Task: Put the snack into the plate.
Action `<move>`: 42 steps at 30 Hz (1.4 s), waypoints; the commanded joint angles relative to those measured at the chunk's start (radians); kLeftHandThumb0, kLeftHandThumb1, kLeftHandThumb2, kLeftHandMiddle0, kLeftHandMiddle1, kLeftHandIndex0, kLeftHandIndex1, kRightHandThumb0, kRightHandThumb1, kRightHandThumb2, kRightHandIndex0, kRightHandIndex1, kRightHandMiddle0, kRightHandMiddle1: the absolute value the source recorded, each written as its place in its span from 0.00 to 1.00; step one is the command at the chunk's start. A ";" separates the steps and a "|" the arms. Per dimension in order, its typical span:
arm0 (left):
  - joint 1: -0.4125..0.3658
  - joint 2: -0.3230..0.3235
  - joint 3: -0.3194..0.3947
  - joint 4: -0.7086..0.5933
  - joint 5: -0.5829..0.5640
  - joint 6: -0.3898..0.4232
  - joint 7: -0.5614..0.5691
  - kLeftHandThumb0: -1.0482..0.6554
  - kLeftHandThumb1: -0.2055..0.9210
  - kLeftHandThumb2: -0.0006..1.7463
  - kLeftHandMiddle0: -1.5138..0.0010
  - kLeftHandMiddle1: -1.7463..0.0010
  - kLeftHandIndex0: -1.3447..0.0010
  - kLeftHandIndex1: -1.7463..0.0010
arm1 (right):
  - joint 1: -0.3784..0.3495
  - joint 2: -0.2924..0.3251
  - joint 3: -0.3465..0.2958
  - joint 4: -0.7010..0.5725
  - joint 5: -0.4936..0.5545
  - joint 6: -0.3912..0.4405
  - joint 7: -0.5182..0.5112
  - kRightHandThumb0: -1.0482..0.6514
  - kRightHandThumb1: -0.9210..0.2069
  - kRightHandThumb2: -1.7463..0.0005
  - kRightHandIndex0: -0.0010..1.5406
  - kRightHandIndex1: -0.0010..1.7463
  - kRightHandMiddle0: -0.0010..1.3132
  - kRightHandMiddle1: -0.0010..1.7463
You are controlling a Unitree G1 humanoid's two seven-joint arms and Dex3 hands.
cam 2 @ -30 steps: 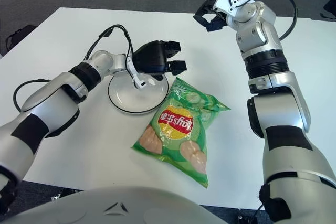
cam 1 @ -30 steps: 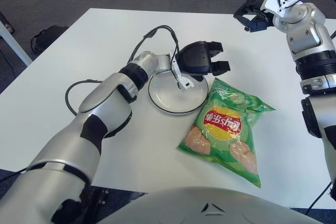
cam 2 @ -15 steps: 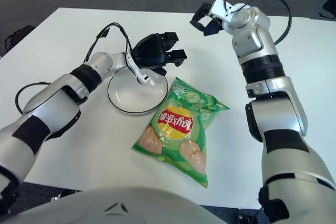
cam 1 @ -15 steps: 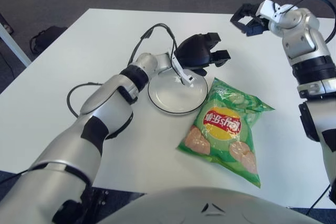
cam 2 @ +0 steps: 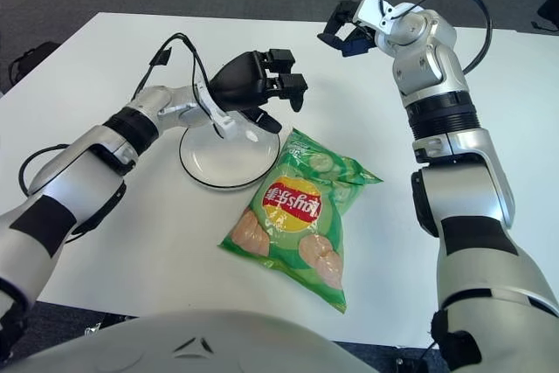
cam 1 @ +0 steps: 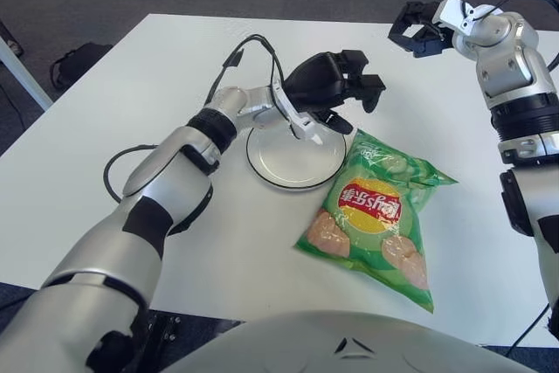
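So the plate (cam 1: 295, 156) is sitting mid-table (cam 1: 131, 111) with nothing on it, and the snack (cam 1: 377, 216), a green chip bag, is lying flat just beside the plate's right edge, its top corner right up against the rim and maybe touching it, hard to say. It isn't in the plate yet.

The left hand (cam 1: 336, 89) is hovering over the plate's far side, fingers loosely spread and pointing off to the right, holding nothing. The right hand (cam 1: 421, 31) is up beyond the plate, off to the far right near the table's back edge, well apart from the bag, and it isn't gripping anything either; its fingers look loosely curled.

I'm guessing the left hand is lining up for the grab. To do it well, I'd say it should be coming down on the bag's near-plate end, where the crimped top gives the fingers something to pinch, rather than pressing on the puffy middle. A bag like that is slippery and floppy, so a firm pinch on the seam and a short lift-and-drag toward the plate's centre seems safest. It's also bigger than the plate, so it's going to overhang; centring it matters, and nudging the plate while reaching is the thing to watch.
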 commanded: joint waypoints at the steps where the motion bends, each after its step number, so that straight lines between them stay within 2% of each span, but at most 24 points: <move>1: 0.013 0.024 0.024 -0.018 -0.039 -0.068 -0.063 0.61 0.94 0.21 0.66 0.24 0.71 0.15 | 0.016 -0.007 -0.009 0.014 0.011 -0.023 -0.010 0.41 0.00 0.69 0.12 0.52 0.14 1.00; 2: 0.016 0.028 0.027 -0.024 -0.043 -0.083 -0.076 0.61 0.96 0.20 0.67 0.24 0.73 0.14 | 0.017 -0.008 -0.007 0.017 0.009 -0.028 -0.010 0.41 0.00 0.70 0.12 0.52 0.14 1.00; 4: 0.021 0.037 0.036 -0.041 -0.049 -0.107 -0.106 0.51 0.98 0.19 0.72 0.32 0.71 0.14 | 0.019 -0.010 -0.003 0.021 0.003 -0.036 -0.013 0.41 0.00 0.70 0.11 0.51 0.14 1.00; 5: 0.023 0.042 0.041 -0.050 -0.051 -0.116 -0.121 0.45 0.86 0.27 0.74 0.38 0.77 0.20 | 0.020 -0.012 -0.001 0.022 -0.001 -0.040 -0.015 0.41 0.00 0.70 0.11 0.51 0.14 1.00; 6: 0.023 0.046 0.043 -0.055 -0.050 -0.123 -0.137 0.43 0.80 0.32 0.75 0.41 0.79 0.23 | 0.022 -0.014 0.002 0.023 -0.007 -0.045 -0.020 0.41 0.00 0.70 0.11 0.51 0.14 1.00; 8: 0.025 0.048 0.048 -0.061 -0.051 -0.131 -0.163 0.37 0.65 0.45 0.78 0.49 0.87 0.29 | 0.025 -0.017 0.006 0.026 -0.015 -0.055 -0.028 0.31 0.00 0.61 0.09 0.50 0.06 0.84; 12: 0.035 0.050 0.062 -0.071 -0.062 -0.153 -0.206 0.34 0.58 0.51 0.80 0.57 0.93 0.34 | 0.032 -0.021 0.012 0.026 -0.025 -0.074 -0.040 0.24 0.00 0.57 0.08 0.49 0.02 0.70; 16: 0.036 0.044 0.077 -0.062 -0.089 -0.180 -0.253 0.31 0.59 0.51 0.82 0.65 0.99 0.36 | 0.008 -0.028 0.017 0.064 -0.031 -0.099 -0.044 0.20 0.00 0.54 0.08 0.47 0.00 0.61; 20: 0.049 0.043 0.087 -0.050 -0.148 -0.207 -0.324 0.29 0.67 0.48 0.83 0.71 1.00 0.40 | -0.036 -0.036 0.025 0.142 -0.042 -0.142 -0.054 0.19 0.00 0.53 0.09 0.46 0.00 0.58; 22: 0.055 0.042 0.088 -0.040 -0.191 -0.221 -0.370 0.29 0.68 0.48 0.84 0.72 1.00 0.41 | -0.047 -0.039 0.025 0.157 -0.048 -0.157 -0.062 0.19 0.00 0.52 0.10 0.46 0.00 0.58; 30: 0.069 0.048 0.093 -0.047 -0.280 -0.270 -0.509 0.32 0.68 0.51 0.83 0.76 1.00 0.46 | -0.104 -0.078 -0.012 0.160 -0.031 -0.164 -0.044 0.20 0.00 0.51 0.11 0.48 0.00 0.78; 37: 0.092 0.077 0.094 -0.092 -0.318 -0.337 -0.607 0.32 0.72 0.54 0.83 0.80 1.00 0.49 | -0.148 -0.068 -0.003 0.250 -0.053 -0.203 -0.120 0.22 0.00 0.50 0.08 0.48 0.00 0.74; 42: 0.107 0.098 0.117 -0.150 -0.249 -0.381 -0.649 0.33 0.81 0.51 0.85 0.84 1.00 0.52 | -0.185 -0.068 -0.018 0.292 -0.043 -0.193 -0.151 0.24 0.00 0.50 0.08 0.48 0.00 0.73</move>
